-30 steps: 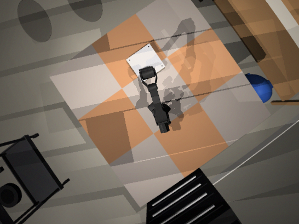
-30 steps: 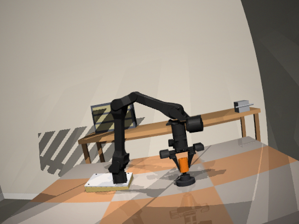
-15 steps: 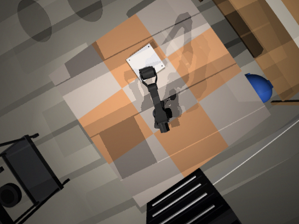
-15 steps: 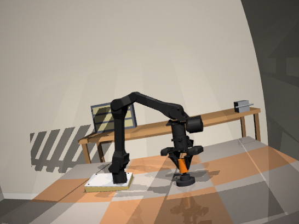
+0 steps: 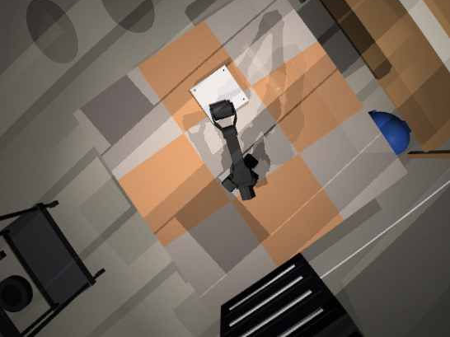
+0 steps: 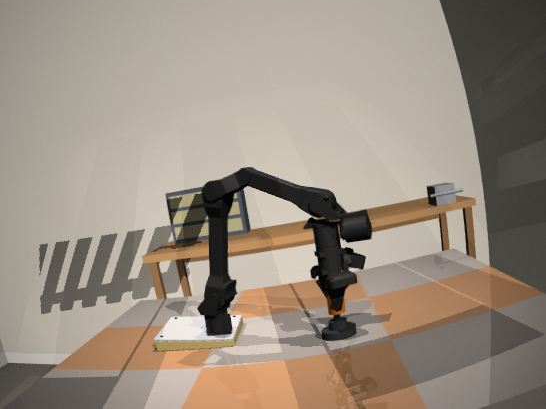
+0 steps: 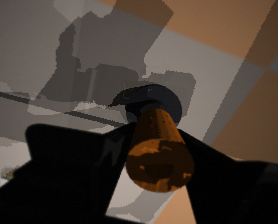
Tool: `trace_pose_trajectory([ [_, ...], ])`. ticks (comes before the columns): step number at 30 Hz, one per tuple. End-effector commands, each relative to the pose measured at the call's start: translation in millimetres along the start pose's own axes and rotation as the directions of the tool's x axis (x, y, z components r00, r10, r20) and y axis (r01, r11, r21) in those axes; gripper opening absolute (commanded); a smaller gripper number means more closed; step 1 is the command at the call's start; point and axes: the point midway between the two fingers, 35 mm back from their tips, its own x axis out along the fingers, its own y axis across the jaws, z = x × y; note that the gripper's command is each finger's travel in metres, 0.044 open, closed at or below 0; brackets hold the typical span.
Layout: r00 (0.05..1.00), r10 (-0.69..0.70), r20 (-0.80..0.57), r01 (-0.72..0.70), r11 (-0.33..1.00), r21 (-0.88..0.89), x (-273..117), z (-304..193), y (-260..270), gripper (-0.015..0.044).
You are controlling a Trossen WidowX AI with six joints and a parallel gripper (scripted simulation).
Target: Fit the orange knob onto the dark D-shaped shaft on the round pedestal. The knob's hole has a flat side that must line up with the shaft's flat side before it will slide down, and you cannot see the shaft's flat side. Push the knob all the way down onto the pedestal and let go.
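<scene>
"knob [image 7: 160,155] sitting where?"

"claw [image 6: 337,296] [image 7: 155,129] is clamping it, long axis near upright; pedestal [image 6: 339,332] [image 7: 172,102] is lying below, at six o'clock in the exterior view."

In the exterior view, the base plate [image 5: 210,86] [image 6: 182,327] lies left of the pedestal [image 6: 339,331] [image 7: 172,102], before the bench [image 6: 280,241].
</scene>
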Motion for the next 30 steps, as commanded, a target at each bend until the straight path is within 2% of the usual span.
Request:
trace_pose_trajectory([
  [1,1.0,0.003,0.002,-0.003,0.92,0.391,-2.9,1.5,-0.9,0.0],
  [30,1.0,0.003,0.002,-0.003,0.92,0.391,3.2,0.5,-0.1,0.0],
])
